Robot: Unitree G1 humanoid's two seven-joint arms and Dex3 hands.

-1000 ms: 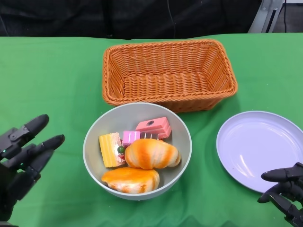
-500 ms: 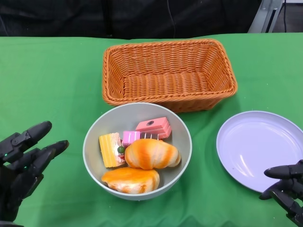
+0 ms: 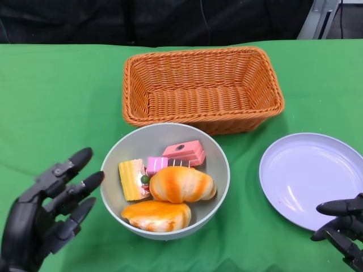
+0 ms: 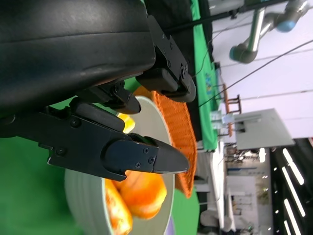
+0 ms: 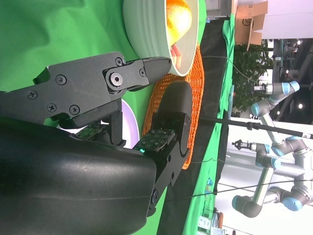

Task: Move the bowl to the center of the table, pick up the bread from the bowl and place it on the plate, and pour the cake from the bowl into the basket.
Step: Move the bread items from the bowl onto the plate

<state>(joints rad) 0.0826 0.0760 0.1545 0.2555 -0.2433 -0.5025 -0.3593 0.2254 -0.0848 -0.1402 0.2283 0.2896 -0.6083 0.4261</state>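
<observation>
Head view shows a green surface [image 3: 68,96] with the grey bowl [image 3: 164,180] as the landmark near its middle. The orange wicker basket [image 3: 202,89] stands just behind the bowl, its front wall almost touching the bowl's far rim. The lilac plate [image 3: 311,179] lies to the right of the bowl, apart from it. Inside the bowl, a round bread roll [image 3: 181,184] sits in the middle and a second bread roll [image 3: 157,216] lies against the near wall. A yellow cake slice [image 3: 132,179] leans at the bowl's left side, and two pink cake pieces [image 3: 176,157] rest toward its far side. The left robot hand [image 3: 48,215] hovers just left of the bowl with its fingers [image 3: 86,183] spread, their tips close to the bowl's rim, and it holds nothing. The right robot hand [image 3: 343,226] sits to the right of the bowl, at the plate's near edge, fingers loosely apart and empty. The left wrist view shows the bowl's rim [image 4: 168,171] just beyond that hand's fingertips.
</observation>
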